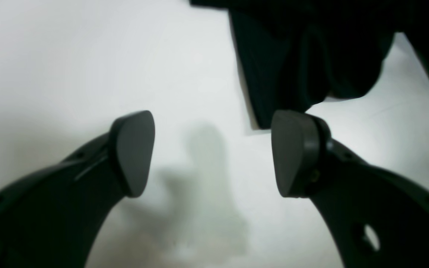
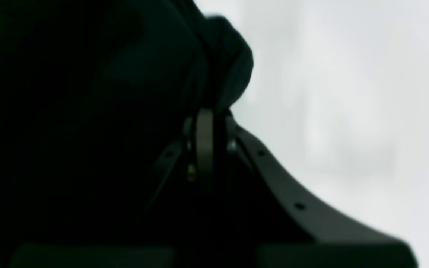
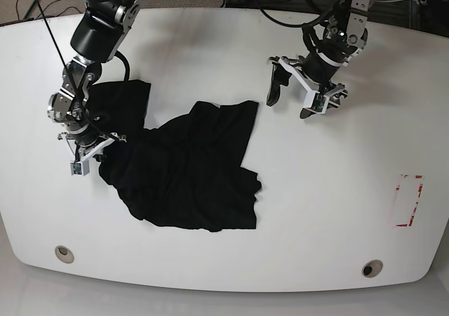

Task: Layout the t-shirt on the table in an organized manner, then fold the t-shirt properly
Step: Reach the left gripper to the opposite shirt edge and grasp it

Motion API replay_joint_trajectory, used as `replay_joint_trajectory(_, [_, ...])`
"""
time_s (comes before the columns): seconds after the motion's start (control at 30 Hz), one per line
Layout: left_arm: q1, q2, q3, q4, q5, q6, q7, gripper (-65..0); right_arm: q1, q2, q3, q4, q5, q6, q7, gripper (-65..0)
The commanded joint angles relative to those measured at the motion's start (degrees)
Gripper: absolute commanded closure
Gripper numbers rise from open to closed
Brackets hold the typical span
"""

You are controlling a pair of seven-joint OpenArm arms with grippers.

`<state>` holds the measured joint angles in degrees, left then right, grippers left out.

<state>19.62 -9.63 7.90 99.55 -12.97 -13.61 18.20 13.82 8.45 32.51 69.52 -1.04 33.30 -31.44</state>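
Shirt: one black t-shirt [image 3: 189,165], crumpled on the left half of the white desk [image 3: 330,189], not yet laid flat.
Right arm: its fingers [image 2: 205,123] are pressed together, pinching a bunched fold at the shirt's left edge; in the base view that gripper [image 3: 88,144] sits right on the cloth.
Left arm: its fingers [image 1: 134,152] are spread wide and hold nothing, hovering over bare desk; in the base view this gripper [image 3: 309,91] hangs just right of the shirt's far right corner.
Key relation: from the left arm, the nearest cloth lies to its left and a little nearer; the shirt's long axis runs roughly left to right between the two arms.
Count: one shirt, two arms, two round holes along the near edge, one red rectangle mark [image 3: 408,200] far right.
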Motion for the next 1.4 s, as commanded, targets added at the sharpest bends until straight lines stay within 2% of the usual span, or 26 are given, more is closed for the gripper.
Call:
replay_joint_trajectory(0.0, [-1.1, 1.1, 0.1, -1.3, -0.6, -2.4, -1.3, -50.8, 0.5, 0.2, 0.0, 3.8, 1.0, 0.2, 0.6, 0.0])
replay_joint_trajectory(0.13, [-2.5, 3.1, 0.1, -4.9, -0.5, -4.9, -1.3, -55.3, -1.0, -0.2, 0.0, 6.7, 1.0, 0.2, 0.3, 0.0])
replay_joint_trajectory(0.3, [-3.9, 3.8, 0.2, -7.3, -0.5, -6.3, -1.3, -55.4, -2.4, -0.3, 0.0, 8.4, 1.2, 0.2, 0.3, -0.2])
replay_joint_trajectory(0.53, [-6.0, 5.9, 2.7, -11.6, -0.4, -6.3, -1.3, -55.4, -3.8, -0.3, 0.0, 8.7, 1.3, 0.2, 0.3, -0.2])
replay_joint_trajectory(1.03, [-12.4, 5.9, 11.0, -19.4, -0.4, -6.0, -1.2, -55.3, -6.5, -0.4, 0.0, 12.1, 1.3, 0.2, 0.3, -0.2])
replay_joint_trajectory(1.1, [-13.0, 5.9, 11.4, -20.4, -0.4, -6.0, -1.2, -53.9, -6.6, -1.0, 0.0, 12.5, 1.3, 0.2, 0.3, -0.2])
replay_joint_trajectory(1.2, [-13.3, 5.9, 11.3, -21.6, -0.4, -6.0, -1.2, -48.2, -7.2, -1.6, 0.1, 13.3, 1.3, 0.2, 0.3, -0.2])
replay_joint_trajectory(1.37, [-14.8, 5.9, 11.4, -23.9, -0.4, -6.0, -1.2, -34.3, -8.1, -1.9, 0.1, 15.2, 1.3, 0.2, 0.3, -0.3])
